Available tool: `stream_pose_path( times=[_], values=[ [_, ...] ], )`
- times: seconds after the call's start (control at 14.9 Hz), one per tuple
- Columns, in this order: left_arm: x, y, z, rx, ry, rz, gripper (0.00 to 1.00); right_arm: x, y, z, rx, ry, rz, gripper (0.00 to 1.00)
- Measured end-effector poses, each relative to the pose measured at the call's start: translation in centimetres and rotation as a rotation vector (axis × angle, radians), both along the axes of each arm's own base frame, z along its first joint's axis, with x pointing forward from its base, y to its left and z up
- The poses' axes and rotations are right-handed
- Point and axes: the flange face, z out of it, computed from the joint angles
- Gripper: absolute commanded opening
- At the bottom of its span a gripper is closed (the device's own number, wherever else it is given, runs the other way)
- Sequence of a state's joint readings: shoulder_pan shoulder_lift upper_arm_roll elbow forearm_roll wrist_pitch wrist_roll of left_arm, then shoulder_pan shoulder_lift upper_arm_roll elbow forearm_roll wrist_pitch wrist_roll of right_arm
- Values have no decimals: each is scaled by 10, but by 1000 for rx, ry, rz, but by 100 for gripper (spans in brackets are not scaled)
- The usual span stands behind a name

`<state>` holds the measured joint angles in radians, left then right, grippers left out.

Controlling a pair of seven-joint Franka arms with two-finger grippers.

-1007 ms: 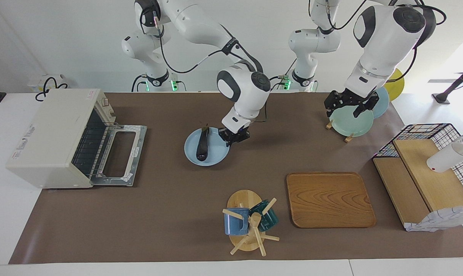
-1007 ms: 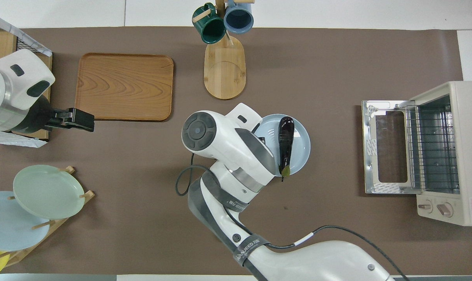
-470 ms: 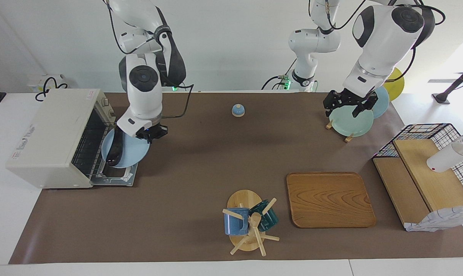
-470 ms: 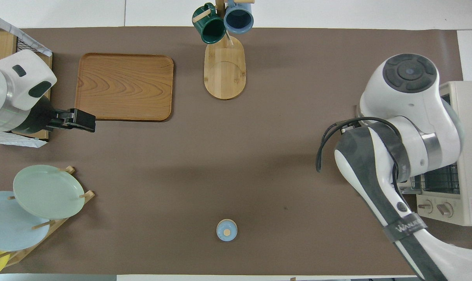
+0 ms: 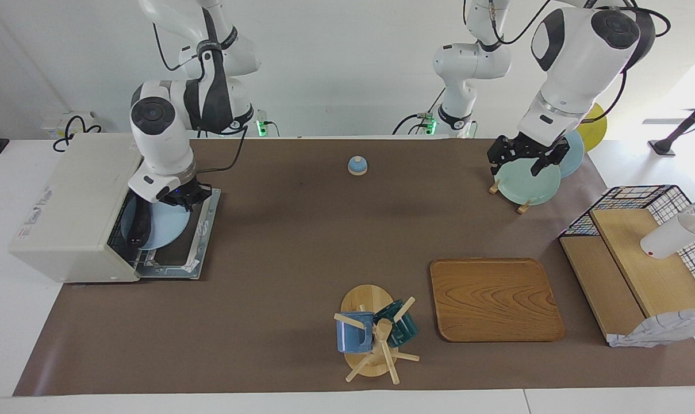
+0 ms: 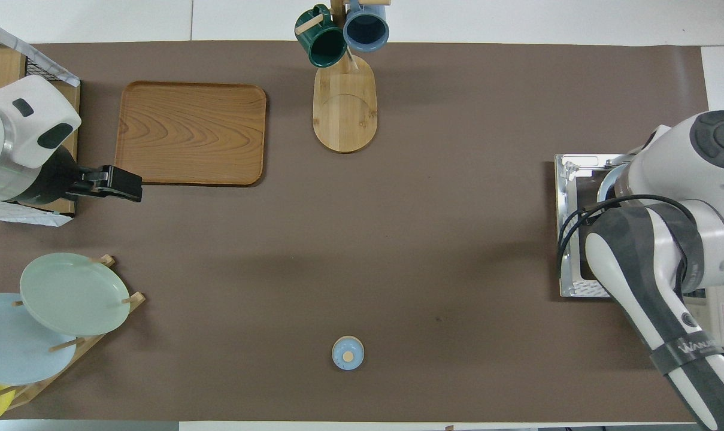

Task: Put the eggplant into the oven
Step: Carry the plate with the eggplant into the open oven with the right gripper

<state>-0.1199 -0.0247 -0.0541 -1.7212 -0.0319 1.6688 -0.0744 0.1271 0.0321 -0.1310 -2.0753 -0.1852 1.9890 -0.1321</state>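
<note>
The cream-white oven [image 5: 74, 201] stands at the right arm's end of the table with its door [image 5: 200, 244] dropped open. My right gripper [image 5: 179, 198] is shut on the rim of a light blue plate [image 5: 163, 230]. It holds the plate over the open door, with the plate's edge in the oven's mouth. The dark eggplant [image 5: 139, 227] lies on the plate at the side toward the oven's inside. In the overhead view the right arm [image 6: 667, 239] hides the plate, the eggplant and most of the oven; the door [image 6: 571, 239] shows. My left gripper [image 5: 525, 156] waits near the wooden tray's corner.
A small blue domed lid [image 5: 357, 165] lies near the robots at mid-table. A mug tree [image 5: 370, 339] and a wooden tray [image 5: 495, 299] sit farther from the robots. A plate rack [image 5: 525, 181] and a wire basket with wooden boards [image 5: 640, 259] are at the left arm's end.
My right arm carried the plate with the eggplant from mid-table to the oven, then moved it farther in over the open door. The small blue lid came into view. The left arm stayed put.
</note>
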Motion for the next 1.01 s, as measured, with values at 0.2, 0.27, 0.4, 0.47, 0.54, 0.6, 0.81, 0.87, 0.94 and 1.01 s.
stream_pose_path(
  times=[0.2,0.27,0.4,0.47,0.54,0.6,0.81,0.87,0.94,1.01],
  values=[
    [0,4,1,0,-2,8,100,-5,-22,-8,13,-13,37,0],
    [0,4,2,0,-3,8,100,-7,-24,-9,15,-18,36,0],
    [0,4,2,0,-3,8,100,-12,-26,-14,19,-30,36,0],
    [0,4,2,0,-3,8,100,-15,-28,-17,22,-34,33,0],
    [0,4,2,0,-3,8,100,-18,-30,-20,25,-36,29,0],
    [0,4,2,0,-3,8,100,-20,-31,-21,28,-38,25,0],
    [0,4,2,0,-3,8,100,-24,-32,-23,33,-36,21,27],
    [0,4,2,0,-3,8,100,-25,-32,-24,33,-33,21,40],
    [0,4,2,0,-3,8,100,-25,-31,-25,36,-32,20,49],
    [0,4,2,0,-3,8,100,-25,-29,-24,43,-35,17,50]
  ],
)
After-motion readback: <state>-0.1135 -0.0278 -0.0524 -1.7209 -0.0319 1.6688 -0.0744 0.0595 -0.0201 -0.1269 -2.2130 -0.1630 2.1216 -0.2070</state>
